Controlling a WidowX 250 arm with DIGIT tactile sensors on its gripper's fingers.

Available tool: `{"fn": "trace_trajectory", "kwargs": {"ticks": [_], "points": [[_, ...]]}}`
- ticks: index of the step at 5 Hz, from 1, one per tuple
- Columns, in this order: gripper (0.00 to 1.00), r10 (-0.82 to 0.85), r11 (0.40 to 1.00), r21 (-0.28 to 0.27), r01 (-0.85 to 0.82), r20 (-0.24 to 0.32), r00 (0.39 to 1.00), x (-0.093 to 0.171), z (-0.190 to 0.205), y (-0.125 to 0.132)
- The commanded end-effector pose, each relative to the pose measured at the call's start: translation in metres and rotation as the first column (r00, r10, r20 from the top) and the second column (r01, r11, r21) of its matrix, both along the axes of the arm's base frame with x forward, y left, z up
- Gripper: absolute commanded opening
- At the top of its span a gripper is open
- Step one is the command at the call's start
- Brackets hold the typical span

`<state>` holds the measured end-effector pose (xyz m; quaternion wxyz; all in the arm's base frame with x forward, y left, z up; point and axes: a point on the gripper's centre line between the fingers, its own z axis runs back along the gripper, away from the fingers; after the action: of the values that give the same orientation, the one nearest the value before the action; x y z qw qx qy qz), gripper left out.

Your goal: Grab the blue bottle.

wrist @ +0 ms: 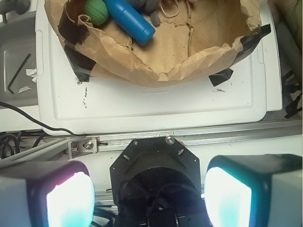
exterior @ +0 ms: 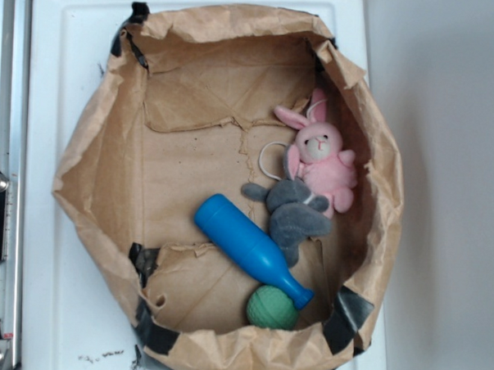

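One blue bottle [exterior: 248,244] lies on its side on the floor of a wide, rolled-down brown paper bag [exterior: 92,154], and it is the thing to be grabbed. In the exterior view it runs on a slant, its broad rounded end up and to the left, its narrow neck and small cap down and to the right. The cap end sits touching or just beside a green ball [exterior: 271,307], while a grey plush toy [exterior: 293,216] presses close along the bottle's upper flank near the middle. A pink plush rabbit [exterior: 322,155] sits behind the grey toy, against the bag's wall. The broad end of the bottle has bare paper around it.

The bag rests on a white tray [wrist: 156,101] on the tabletop. In the wrist view the tool [wrist: 149,194] hangs well apart from the bag, over a metal rail [wrist: 227,135] at the tray's edge; its two pads [wrist: 71,198] stand wide apart with nothing between them.

By my reading the task is at its very start: the approach has not begun. The next move calls for carrying the tool over the bag's rim, turning the jaws across the bottle's long axis, and descending on the body toward the free broad end, clear of the toy and the ball.
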<state>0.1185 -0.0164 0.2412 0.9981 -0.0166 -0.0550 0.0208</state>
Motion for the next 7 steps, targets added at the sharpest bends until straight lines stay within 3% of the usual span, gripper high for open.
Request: {"fn": "trace_trajectory", "kwargs": {"ticks": [1, 2, 3, 4, 5, 7], "points": [[1.00, 0.000, 1.000, 0.000, 0.000, 0.000, 1.000, 0.000, 0.000, 0.000], [1.00, 0.033, 0.999, -0.040, -0.031, 0.036, 0.999, 0.050, -0.006, -0.008], [1.00, 0.072, 0.997, -0.043, -0.068, 0.089, 0.993, 0.100, -0.013, -0.003], [1.00, -0.145, 0.984, -0.080, 0.162, 0.183, 0.972, 0.137, -0.023, 0.002], [1.00, -0.324, 0.930, -0.107, 0.352, 0.213, 0.922, 0.149, -0.036, 0.017], [1.00, -0.324, 0.930, -0.107, 0.352, 0.213, 0.922, 0.149, -0.036, 0.017]]}}
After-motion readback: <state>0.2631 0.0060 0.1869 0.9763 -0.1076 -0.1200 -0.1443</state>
